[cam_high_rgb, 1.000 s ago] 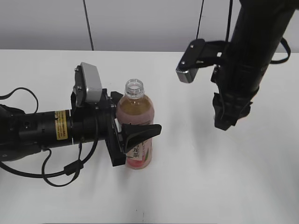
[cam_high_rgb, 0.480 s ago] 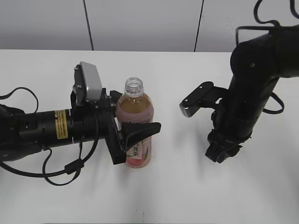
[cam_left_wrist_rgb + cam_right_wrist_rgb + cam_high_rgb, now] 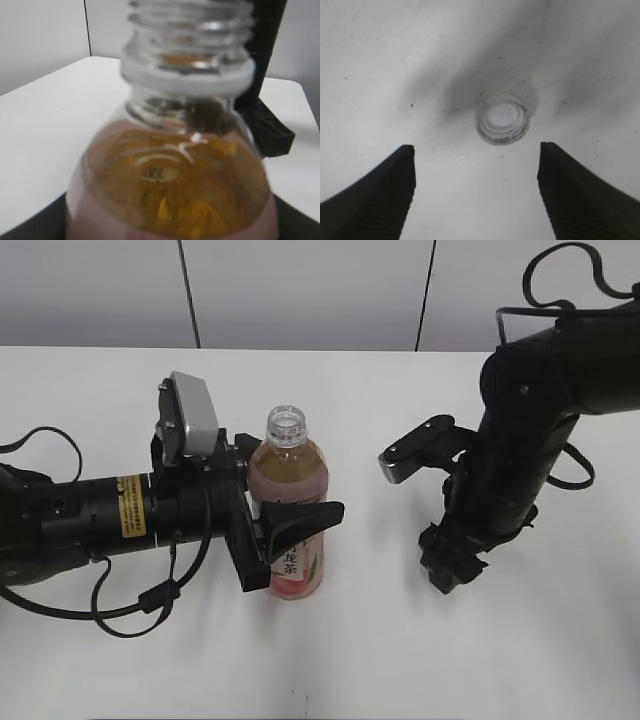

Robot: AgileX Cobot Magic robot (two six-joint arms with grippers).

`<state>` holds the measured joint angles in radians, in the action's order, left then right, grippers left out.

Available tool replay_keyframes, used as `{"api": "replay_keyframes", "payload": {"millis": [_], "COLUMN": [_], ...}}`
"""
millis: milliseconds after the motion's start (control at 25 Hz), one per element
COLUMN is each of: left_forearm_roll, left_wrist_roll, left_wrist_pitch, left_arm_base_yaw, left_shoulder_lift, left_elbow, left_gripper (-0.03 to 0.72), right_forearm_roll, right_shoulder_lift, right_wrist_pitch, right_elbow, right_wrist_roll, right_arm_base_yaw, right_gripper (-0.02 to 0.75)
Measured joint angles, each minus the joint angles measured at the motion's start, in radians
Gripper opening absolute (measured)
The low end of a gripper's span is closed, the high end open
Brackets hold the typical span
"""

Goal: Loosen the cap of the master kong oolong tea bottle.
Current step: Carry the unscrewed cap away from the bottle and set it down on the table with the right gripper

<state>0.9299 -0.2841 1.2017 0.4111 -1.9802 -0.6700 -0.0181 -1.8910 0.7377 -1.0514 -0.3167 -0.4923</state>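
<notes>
Two arms work your white table [image 3: 380, 660]. Your left gripper [image 3: 275, 525] reaches in from the left, its jaws clamped around the middle of the tea bottle [image 3: 290, 510], which stands upright near the table's centre; one black finger [image 3: 300, 520] crosses the pink-and-white label. The bottle's threaded neck [image 3: 187, 37] is bare, with amber tea visible below it in your left wrist view. Your right gripper [image 3: 452, 565] hangs point-down over the table, well to the right of the bottle. In your right wrist view its jaws stand spread wide, holding nothing, and the white cap [image 3: 502, 119] lies on the table between and just beyond the two dark fingertips [image 3: 380, 192], touching neither.
</notes>
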Motion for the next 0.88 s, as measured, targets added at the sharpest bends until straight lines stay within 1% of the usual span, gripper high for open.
{"api": "replay_keyframes", "payload": {"millis": [160, 400, 600, 760, 880], "left_forearm_roll": [0.0, 0.0, 0.0, -0.002, -0.004], "left_wrist_roll": [0.0, 0.0, 0.0, 0.0, 0.0], "left_wrist_pitch": [0.0, -0.001, -0.001, -0.001, -0.002], "left_arm_base_yaw": [0.0, 0.0, 0.0, 0.0, 0.0], "left_shoulder_lift": [0.0, 0.0, 0.0, 0.0, 0.0], "left_elbow": [0.0, 0.0, 0.0, 0.0, 0.0], "left_gripper": [0.44, 0.44, 0.44, 0.44, 0.44], "right_forearm_roll": [0.012, 0.018, 0.01, -0.002, -0.004], "right_shoulder_lift": [0.049, 0.224, 0.374, 0.546, 0.696], "right_wrist_pitch": [0.036, 0.151, 0.245, 0.334, 0.366], "right_elbow": [-0.01, 0.003, 0.115, 0.203, 0.248], "right_wrist_roll": [0.088, 0.225, 0.248, 0.25, 0.251], "right_arm_base_yaw": [0.0, 0.0, 0.0, 0.0, 0.0], "right_gripper": [0.568, 0.567, 0.567, 0.565, 0.565]}}
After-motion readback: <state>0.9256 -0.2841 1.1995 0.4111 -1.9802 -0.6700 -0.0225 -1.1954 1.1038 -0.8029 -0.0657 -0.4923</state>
